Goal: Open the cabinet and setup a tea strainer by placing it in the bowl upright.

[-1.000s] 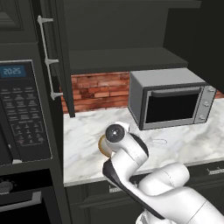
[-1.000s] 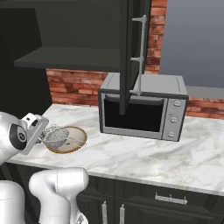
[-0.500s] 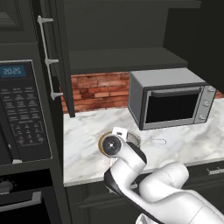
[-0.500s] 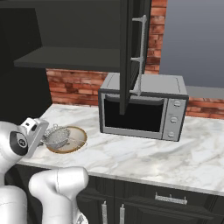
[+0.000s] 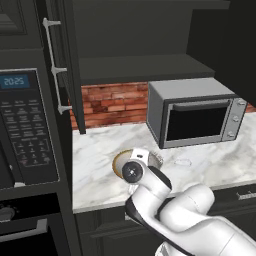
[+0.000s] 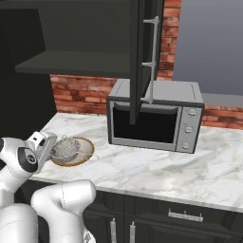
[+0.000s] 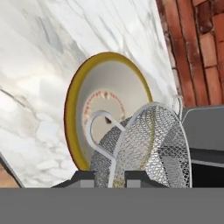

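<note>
Wire mesh makes the tea strainer [image 7: 144, 148] look feather-light and easily dented, so its stiff rim seems the safest hold. That is where the gripper [image 7: 109, 177] straddles it, jaws open, while it rests tilted in the tan-rimmed bowl [image 6: 81, 153] on the marble counter [image 6: 156, 166]. The cabinet [image 6: 137, 57] door stands open.

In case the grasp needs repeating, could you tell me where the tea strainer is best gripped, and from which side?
Grip the tea strainer at its rim edge, where the gripper straddles it now, coming from the side away from the bowl. The mesh dome is wide and rounded, while the rim is a thin firm edge, and that approach probably keeps the fingers clear of the bowl.
</note>
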